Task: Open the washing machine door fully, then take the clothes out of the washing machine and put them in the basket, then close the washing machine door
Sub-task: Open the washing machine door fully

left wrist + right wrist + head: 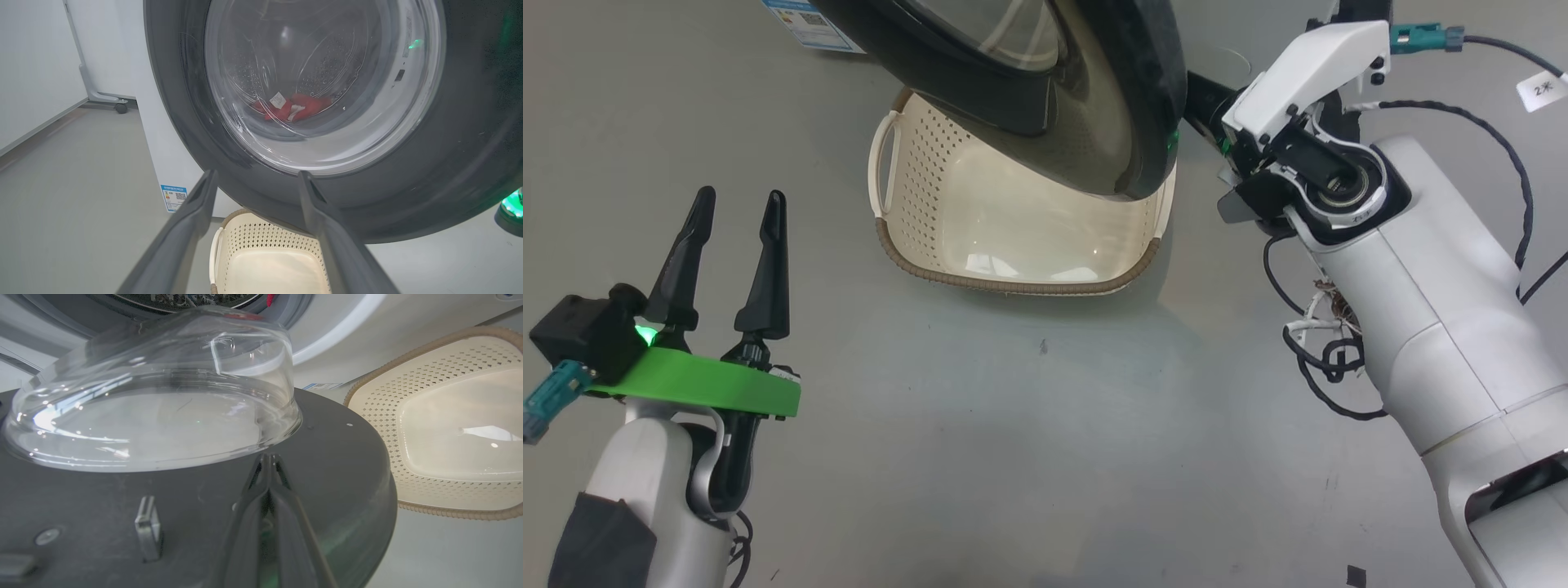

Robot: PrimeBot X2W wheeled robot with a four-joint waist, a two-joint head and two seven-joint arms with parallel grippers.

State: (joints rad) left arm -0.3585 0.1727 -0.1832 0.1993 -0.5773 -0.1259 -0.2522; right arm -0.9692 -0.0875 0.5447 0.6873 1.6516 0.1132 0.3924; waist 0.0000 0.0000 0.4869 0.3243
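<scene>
Smooth grey floor (1045,425) carries your cream perforated basket (1013,284), partly under the glossy black-rimmed door (1147,98). Red clothes (306,108) lie in the steel drum (245,73) behind its glass. Your left gripper (740,200) stands apart; your right gripper (267,457) is pinched together at the door's inner face.

The door (1131,98) hangs at the top centre of the head view, over the far part of the basket (1013,285) on the floor (1045,425). The left end effector (741,196) sits lower left, well apart. The clothes (302,108) lie inside the washing machine (163,155), behind the door.
</scene>
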